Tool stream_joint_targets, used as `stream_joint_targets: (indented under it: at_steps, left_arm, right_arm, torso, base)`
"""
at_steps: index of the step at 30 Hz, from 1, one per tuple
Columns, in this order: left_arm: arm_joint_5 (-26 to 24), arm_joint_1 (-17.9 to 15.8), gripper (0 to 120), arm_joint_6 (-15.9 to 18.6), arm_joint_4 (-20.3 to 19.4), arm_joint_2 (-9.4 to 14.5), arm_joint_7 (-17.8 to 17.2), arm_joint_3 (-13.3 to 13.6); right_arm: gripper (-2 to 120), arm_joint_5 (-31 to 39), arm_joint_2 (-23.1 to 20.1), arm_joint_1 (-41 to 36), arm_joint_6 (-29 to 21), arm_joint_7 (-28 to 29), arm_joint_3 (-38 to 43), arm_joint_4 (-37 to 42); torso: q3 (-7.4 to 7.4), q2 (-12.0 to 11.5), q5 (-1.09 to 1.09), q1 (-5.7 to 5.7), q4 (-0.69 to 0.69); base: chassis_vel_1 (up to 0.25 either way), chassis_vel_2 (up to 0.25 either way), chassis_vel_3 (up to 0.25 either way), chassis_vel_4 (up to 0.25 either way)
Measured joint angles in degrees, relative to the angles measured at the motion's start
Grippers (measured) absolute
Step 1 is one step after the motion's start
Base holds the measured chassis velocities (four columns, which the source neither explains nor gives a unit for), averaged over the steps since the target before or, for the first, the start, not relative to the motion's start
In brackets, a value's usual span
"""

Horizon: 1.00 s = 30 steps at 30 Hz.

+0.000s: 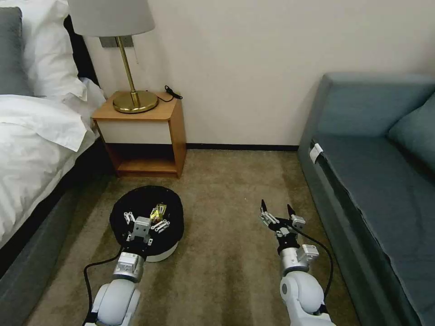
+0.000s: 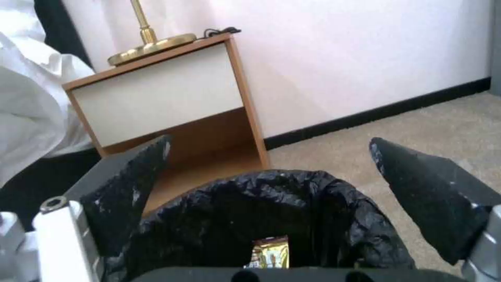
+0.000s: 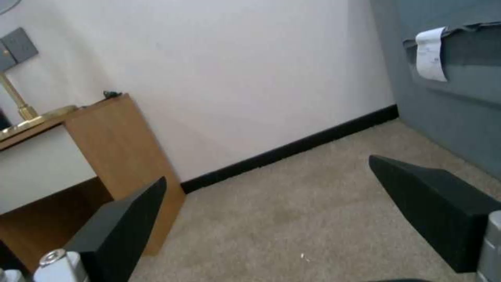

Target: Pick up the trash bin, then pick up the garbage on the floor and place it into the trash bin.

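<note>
The trash bin (image 1: 159, 254), white and lined with a black bag (image 2: 292, 203), stands on the carpet near the bed. A shiny gold-brown wrapper (image 1: 158, 211), a piece of garbage, lies inside it and also shows as the wrapper (image 2: 270, 252) in the left wrist view. My left gripper (image 1: 145, 220) hovers over the bin's opening with its fingers (image 2: 130, 188) spread open and nothing between them. To the right of the bin, my right gripper (image 1: 276, 208) hangs open and empty above bare carpet, its fingers (image 3: 433, 203) wide apart.
A wooden nightstand (image 1: 145, 131) with a brass lamp (image 1: 134, 102) stands against the wall behind the bin. The bed (image 1: 36, 149) runs along the left and a blue-grey sofa (image 1: 376, 181) along the right. Open carpet (image 1: 226, 199) lies between them.
</note>
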Motion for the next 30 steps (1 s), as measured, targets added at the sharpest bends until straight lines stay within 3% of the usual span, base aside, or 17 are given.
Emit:
stream_joint_targets:
  at_steps: [30]
  left_arm:
    - [-0.57, -0.14, 100, 0.41, 0.09, 0.00, -0.31, -0.14]
  right_arm:
    - [100, 0.30, -0.02, 0.17, -0.13, -0.17, -0.11, -0.07]
  torso:
    - [0.00, 0.00, -0.01, 0.00, 0.00]
  base:
    - [0.000, 0.000, 0.000, 0.000]
